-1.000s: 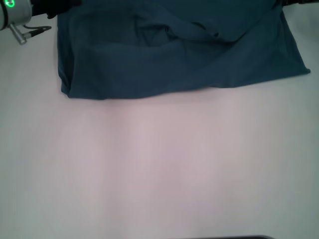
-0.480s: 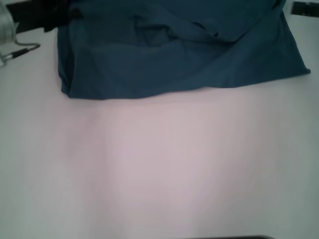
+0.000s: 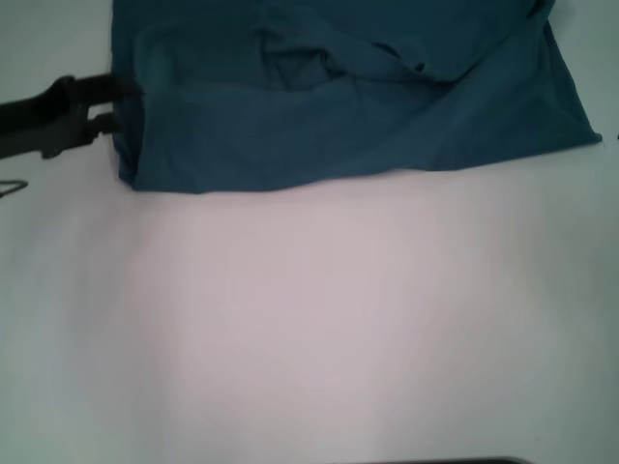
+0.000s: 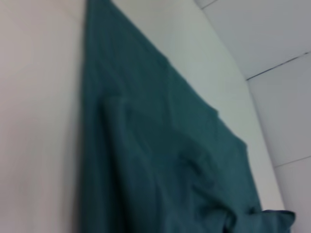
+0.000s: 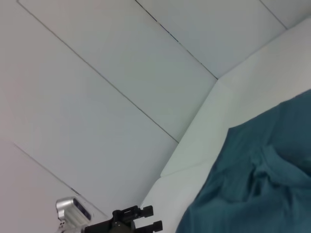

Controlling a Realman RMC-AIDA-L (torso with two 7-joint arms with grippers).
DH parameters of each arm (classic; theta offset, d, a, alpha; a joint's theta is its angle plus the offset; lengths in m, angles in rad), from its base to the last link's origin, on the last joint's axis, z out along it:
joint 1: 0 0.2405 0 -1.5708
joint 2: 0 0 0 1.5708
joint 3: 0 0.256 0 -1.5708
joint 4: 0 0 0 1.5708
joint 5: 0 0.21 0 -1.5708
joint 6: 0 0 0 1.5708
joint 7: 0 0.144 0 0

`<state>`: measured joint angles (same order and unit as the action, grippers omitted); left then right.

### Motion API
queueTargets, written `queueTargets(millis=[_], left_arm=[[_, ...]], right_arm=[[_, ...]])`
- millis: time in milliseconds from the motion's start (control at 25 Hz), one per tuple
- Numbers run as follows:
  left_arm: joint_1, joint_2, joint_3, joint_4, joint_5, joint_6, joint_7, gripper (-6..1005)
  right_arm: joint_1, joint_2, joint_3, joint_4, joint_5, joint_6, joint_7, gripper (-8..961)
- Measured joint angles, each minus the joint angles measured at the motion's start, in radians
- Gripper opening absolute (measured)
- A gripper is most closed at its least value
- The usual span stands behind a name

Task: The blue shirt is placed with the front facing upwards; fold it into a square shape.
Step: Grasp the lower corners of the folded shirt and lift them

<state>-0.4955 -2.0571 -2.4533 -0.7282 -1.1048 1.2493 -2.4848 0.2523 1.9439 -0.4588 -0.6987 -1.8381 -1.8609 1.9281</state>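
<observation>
Since the earlier frame the left end effector has come down along the left side of the counter and now reaches in from the left border of the head view. Its two dark fingers are spread a little, one above the other, with the tips at the left edge of the blue shirt; they hover a little above the cloth, and no cloth is seen pinched between them, so it looks released. In the right wrist view the same end effector shows far off beside the shirt's corner, fingers apart.

The right end effector is not seen in any view.

The blue shirt lies at the far part of the counter, already folded into a wide band, dark teal-blue and plain on the side that shows. Its near edge runs almost straight, rising a little to the right, where one corner sticks out to a point. Soft wrinkles and a loose fold gather in the upper middle. In the left wrist view the shirt shows a long straight edge against the pale counter.
</observation>
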Motion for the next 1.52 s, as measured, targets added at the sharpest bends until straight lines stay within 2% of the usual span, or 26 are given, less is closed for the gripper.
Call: queueTargets(millis=[160, 240, 400, 520, 840, 1200, 1280, 1360, 1520], left_arm=[[0.015, 0.000, 0.001, 0.000, 0.039, -0.018, 0.013, 679], [0.017, -0.011, 0.002, 0.000, 0.066, -0.039, 0.026, 679], [0.015, -0.046, 0.002, -0.002, 0.076, -0.061, 0.092, 678], [0.011, -0.056, 0.004, 0.003, 0.076, -0.073, 0.112, 678], [0.019, -0.065, 0.098, 0.008, 0.076, -0.134, 0.115, 677], [0.015, -0.078, 0.117, 0.010, 0.076, -0.135, 0.112, 676], [0.006, -0.077, 0.121, 0.010, 0.088, -0.127, 0.065, 674], [-0.001, -0.071, 0.133, 0.000, 0.116, -0.114, 0.011, 601], [-0.003, -0.070, 0.135, -0.011, 0.121, -0.102, 0.002, 529]], right_arm=[[-0.010, -0.004, 0.005, 0.010, -0.008, 0.008, -0.010, 939], [-0.009, -0.006, 0.006, 0.014, -0.008, 0.012, -0.012, 939], [-0.003, -0.007, 0.002, 0.022, -0.008, 0.023, -0.014, 939], [0.000, -0.007, -0.002, 0.024, -0.007, 0.024, -0.014, 939], [-0.009, -0.009, 0.007, 0.025, -0.006, 0.024, -0.015, 938], [-0.011, -0.011, 0.014, 0.032, -0.006, 0.013, -0.013, 938], [-0.009, -0.013, 0.015, 0.038, -0.006, 0.013, -0.013, 939], [-0.007, -0.016, 0.016, 0.042, -0.006, 0.013, -0.013, 939], [-0.003, -0.017, 0.017, 0.043, -0.006, 0.011, -0.008, 939]])
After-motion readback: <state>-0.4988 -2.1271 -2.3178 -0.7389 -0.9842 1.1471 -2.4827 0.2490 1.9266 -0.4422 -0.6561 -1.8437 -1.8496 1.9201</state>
